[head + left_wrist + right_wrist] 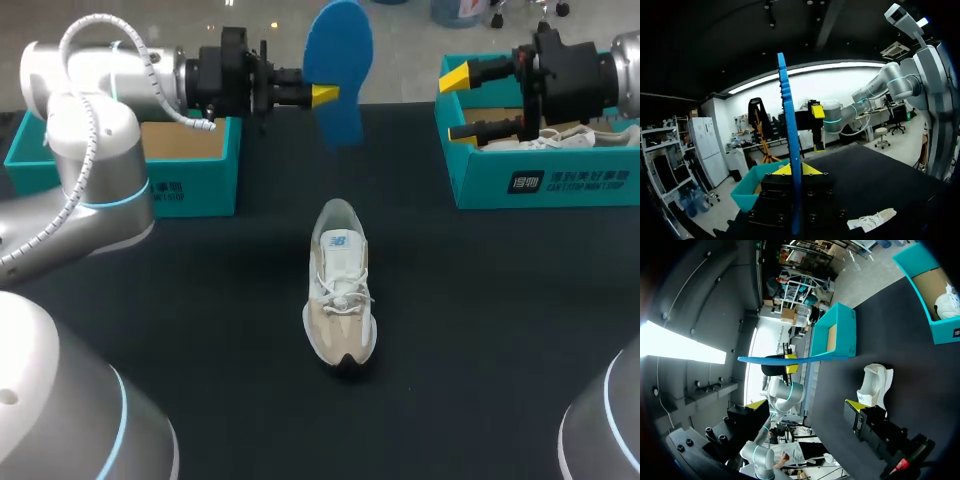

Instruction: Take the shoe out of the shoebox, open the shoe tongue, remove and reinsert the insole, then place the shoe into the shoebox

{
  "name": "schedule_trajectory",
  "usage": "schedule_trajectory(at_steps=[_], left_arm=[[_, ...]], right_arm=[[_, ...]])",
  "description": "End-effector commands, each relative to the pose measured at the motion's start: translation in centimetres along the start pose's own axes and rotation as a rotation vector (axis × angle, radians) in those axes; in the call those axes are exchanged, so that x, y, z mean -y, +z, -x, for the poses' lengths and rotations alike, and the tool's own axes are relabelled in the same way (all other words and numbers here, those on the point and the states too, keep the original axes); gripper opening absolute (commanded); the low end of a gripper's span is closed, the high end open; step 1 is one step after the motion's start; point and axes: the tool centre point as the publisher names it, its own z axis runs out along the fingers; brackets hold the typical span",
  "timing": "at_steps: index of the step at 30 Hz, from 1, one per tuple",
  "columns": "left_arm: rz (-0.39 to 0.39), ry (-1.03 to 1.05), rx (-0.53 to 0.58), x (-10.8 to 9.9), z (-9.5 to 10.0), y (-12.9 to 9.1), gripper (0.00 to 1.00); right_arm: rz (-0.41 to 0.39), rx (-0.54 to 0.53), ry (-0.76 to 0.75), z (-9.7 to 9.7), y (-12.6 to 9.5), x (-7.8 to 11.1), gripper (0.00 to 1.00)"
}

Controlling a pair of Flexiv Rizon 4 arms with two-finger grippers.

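Observation:
A white and beige shoe (340, 290) lies on the black table, toe toward me, with its tongue pulled up. My left gripper (322, 94) hangs above the table's far side, shut on the blue insole (340, 70), which stands upright. The left wrist view has the insole (790, 150) edge-on between the yellow tips of the left gripper (792, 171), with the shoe (872, 220) below and to one side. My right gripper (457, 105) is open and empty over the right shoebox (540, 185). From the right wrist, the right gripper (807, 405) faces the insole (790, 359) and the shoe (875, 385).
An empty teal shoebox (185, 170) stands at the back left. The right shoebox holds another white shoe (570, 137). Both boxes show in the right wrist view, the empty one (840, 335) behind the insole and the other (940, 330) off to the side.

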Motion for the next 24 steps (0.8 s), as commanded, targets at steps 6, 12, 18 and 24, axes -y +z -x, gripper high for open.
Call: schedule_trajectory(at_steps=[6,12,18,24], left_arm=[[-0.049,0.891,0.046,-2.1,0.2,0.7,0.0],[-0.054,1.034,0.14,-2.3,0.6,0.9,0.0],[-0.054,1.034,0.14,-2.3,0.6,0.9,0.0],[-0.054,1.034,0.14,-2.3,0.6,0.9,0.0]], right_arm=[[0.001,0.002,0.0,0.0,0.2,0.0,1.0],[0.001,0.002,0.0,0.0,0.2,0.0,1.0],[0.001,0.002,0.0,0.0,0.2,0.0,1.0],[0.001,0.002,0.0,0.0,0.2,0.0,1.0]])
